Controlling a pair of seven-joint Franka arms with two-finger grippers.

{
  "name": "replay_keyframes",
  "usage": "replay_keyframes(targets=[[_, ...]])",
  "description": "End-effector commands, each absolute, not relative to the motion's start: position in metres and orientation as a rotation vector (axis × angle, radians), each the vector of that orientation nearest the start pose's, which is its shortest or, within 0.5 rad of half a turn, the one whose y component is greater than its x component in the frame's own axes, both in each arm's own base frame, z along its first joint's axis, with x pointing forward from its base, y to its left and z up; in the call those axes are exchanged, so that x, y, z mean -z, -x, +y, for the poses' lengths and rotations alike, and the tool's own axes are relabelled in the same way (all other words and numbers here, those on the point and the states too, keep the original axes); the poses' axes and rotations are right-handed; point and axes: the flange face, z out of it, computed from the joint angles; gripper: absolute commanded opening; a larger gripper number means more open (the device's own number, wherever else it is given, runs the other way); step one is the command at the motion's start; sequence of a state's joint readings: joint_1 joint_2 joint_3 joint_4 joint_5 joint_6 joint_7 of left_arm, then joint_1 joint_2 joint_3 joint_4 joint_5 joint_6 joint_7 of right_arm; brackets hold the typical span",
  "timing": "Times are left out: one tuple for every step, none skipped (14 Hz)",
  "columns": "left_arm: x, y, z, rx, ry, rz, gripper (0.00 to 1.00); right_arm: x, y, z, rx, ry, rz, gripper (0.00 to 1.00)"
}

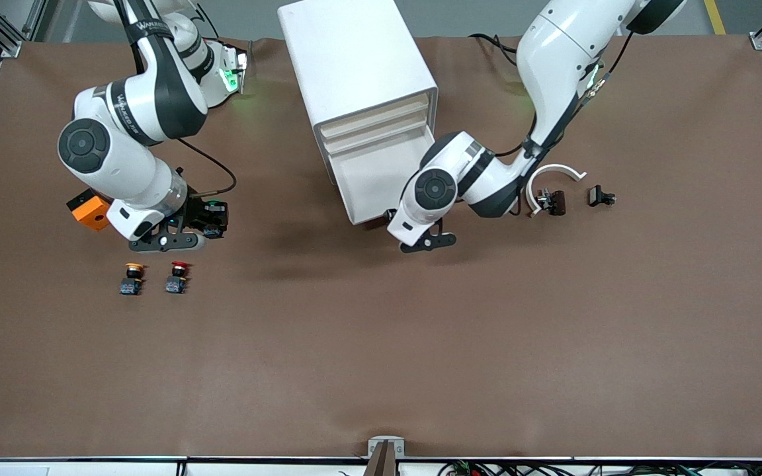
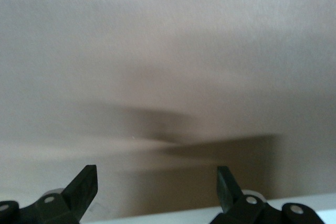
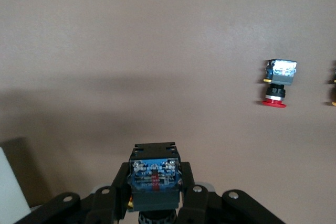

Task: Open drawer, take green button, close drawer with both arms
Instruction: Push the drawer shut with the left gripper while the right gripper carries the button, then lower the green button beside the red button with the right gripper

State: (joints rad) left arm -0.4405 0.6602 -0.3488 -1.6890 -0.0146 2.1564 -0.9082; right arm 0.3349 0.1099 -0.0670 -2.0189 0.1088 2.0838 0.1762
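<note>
The white cabinet (image 1: 354, 59) stands at the table's edge by the arms' bases. Its drawer (image 1: 371, 178) is pulled out toward the front camera and shows a bare white floor. My left gripper (image 1: 428, 243) is open and empty, low at the drawer's front corner; in the left wrist view (image 2: 157, 174) a white edge shows between its spread fingers. My right gripper (image 1: 209, 221) is shut on the button (image 1: 214, 211), over the table toward the right arm's end. The right wrist view shows the button's black-and-blue body (image 3: 155, 174) clamped between the fingers; its cap is hidden.
A red-capped button (image 1: 177, 276) and a yellow-capped one (image 1: 133, 277) lie nearer the front camera than my right gripper; the red one also shows in the right wrist view (image 3: 277, 82). An orange block (image 1: 90, 210) lies by the right arm. A white curved piece (image 1: 553, 173) and two small dark parts (image 1: 600, 196) lie toward the left arm's end.
</note>
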Motion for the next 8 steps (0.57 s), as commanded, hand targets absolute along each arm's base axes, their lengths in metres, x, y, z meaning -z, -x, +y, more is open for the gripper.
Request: replay_keyframes(targets=[[-0.217,-0.454,-0.470,-0.469,3.101,-0.301,1.00,-0.380,-0.537,0.133,-0.032,3.070,-0.085,0.00],[-0.216,-0.446,-0.476,-0.480,3.097,-0.302,1.00,-0.370,-0.537,0.122,-0.006,3.068,-0.093,0.00],[-0.217,-0.438,-0.484,-0.493,3.095,-0.316,1.00,-0.364,-0.537,0.113,0.008,3.068,-0.090,0.00],[-0.218,-0.430,-0.491,-0.506,3.093,-0.332,1.00,-0.358,-0.539,0.104,0.013,3.071,-0.086,0.00],[-0.215,-0.421,-0.494,-0.531,3.083,-0.343,1.00,-0.351,-0.541,0.100,0.009,3.072,-0.078,0.00],[-0.215,-0.414,-0.498,-0.568,3.083,-0.355,1.00,-0.342,-0.545,0.095,0.016,3.073,-0.060,0.00],[-0.214,-0.406,-0.501,-0.607,3.081,-0.365,1.00,-0.329,-0.548,0.092,0.022,3.075,-0.046,0.00],[-0.214,-0.398,-0.506,-0.641,3.080,-0.367,1.00,-0.319,-0.551,0.092,0.029,3.076,-0.039,0.00]])
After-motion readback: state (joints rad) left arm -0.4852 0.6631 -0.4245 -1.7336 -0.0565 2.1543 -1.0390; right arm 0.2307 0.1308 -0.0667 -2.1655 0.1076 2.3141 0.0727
